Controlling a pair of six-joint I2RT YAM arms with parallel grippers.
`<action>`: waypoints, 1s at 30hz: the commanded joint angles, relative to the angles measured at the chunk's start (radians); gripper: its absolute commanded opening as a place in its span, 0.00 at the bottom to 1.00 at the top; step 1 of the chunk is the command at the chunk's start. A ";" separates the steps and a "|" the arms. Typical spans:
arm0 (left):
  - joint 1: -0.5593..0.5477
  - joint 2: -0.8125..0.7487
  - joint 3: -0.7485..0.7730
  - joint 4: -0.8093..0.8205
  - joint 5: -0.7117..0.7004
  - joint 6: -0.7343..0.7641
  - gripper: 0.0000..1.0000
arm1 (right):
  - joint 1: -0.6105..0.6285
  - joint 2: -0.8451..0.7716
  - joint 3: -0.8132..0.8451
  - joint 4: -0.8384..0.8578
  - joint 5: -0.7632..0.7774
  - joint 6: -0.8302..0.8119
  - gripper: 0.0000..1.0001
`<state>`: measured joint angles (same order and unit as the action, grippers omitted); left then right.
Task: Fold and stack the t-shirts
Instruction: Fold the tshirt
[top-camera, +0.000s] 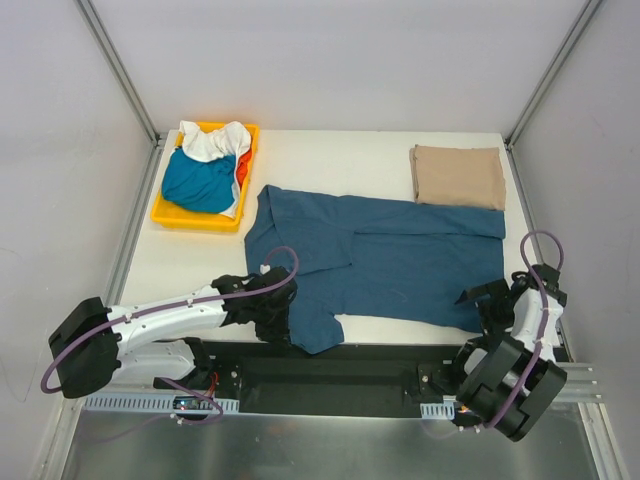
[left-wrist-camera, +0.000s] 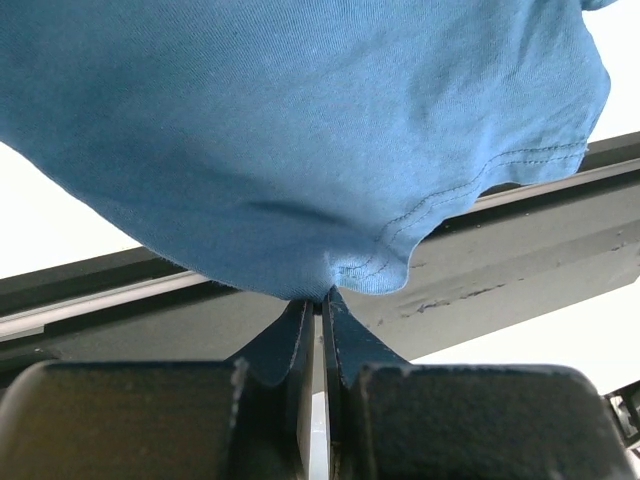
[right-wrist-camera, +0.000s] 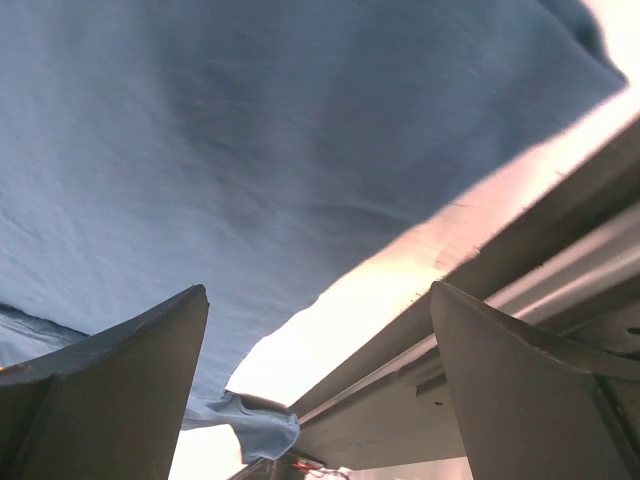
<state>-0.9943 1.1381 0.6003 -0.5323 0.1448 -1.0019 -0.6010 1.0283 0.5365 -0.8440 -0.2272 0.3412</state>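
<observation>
The dark blue t-shirt (top-camera: 400, 255) lies spread across the middle of the table, and the left gripper (left-wrist-camera: 320, 302) pinches its lower left hem corner between closed fingers. The right gripper (right-wrist-camera: 320, 300) sits at the shirt's lower right corner with its fingers wide apart, gripping nothing. A folded beige t-shirt (top-camera: 458, 176) lies at upper right, and a heap of t-shirts (top-camera: 200, 180) fills the yellow tray (top-camera: 165, 212) at upper left.

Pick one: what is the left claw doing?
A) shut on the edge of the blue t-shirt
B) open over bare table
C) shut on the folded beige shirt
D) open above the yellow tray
A: in the left wrist view, the left claw has its fingers pinched together on the stitched hem of the blue t-shirt.
</observation>
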 joint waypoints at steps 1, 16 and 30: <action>0.014 -0.018 0.032 -0.017 -0.014 0.034 0.00 | -0.055 -0.063 0.005 -0.067 -0.009 0.010 0.97; 0.095 -0.047 0.050 -0.017 0.021 0.098 0.00 | -0.108 -0.048 0.016 0.005 0.175 0.025 0.88; 0.201 0.002 0.056 -0.017 0.134 0.204 0.00 | -0.123 0.099 0.011 0.143 0.287 0.044 0.79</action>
<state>-0.8227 1.1130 0.6197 -0.5358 0.2340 -0.8513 -0.7120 1.0878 0.5423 -0.7467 0.0174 0.3645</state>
